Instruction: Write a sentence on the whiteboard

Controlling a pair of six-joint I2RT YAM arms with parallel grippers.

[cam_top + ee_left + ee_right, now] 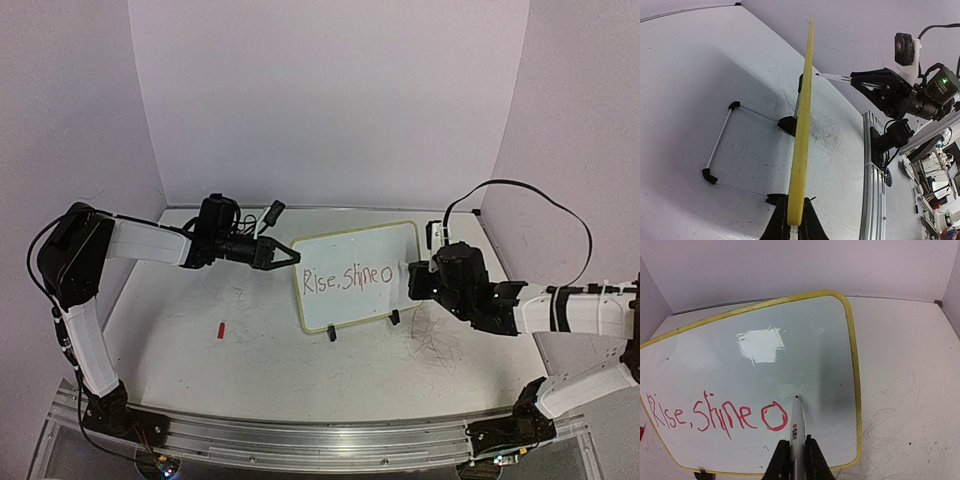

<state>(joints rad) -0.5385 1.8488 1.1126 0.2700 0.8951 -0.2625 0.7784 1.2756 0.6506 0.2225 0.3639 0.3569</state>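
At the lower left of the top view a small red piece [221, 329] lies alone on the table [260, 380] (perhaps the marker's cap), well clear of the work. Right of it, mid-frame, the left gripper [290, 256] is clamped tight on the left rim of the whiteboard [355, 248]. The board stands tilted on its wire stand [722, 145] at the centre, and the hold likely steadies it against the push of writing. Across the board's lower half runs the sentence [348, 278], in red, reading "Rise, Shine O". At its right end the right gripper [413, 279] is closed on the marker [797, 425], with the tip at the board just right of the last "O", placed to carry on the line. Whether the tip touches I cannot tell. Little board remains before the right rim, so further words look cramped. Old scribbles [430, 342] mark the table at the lower right.
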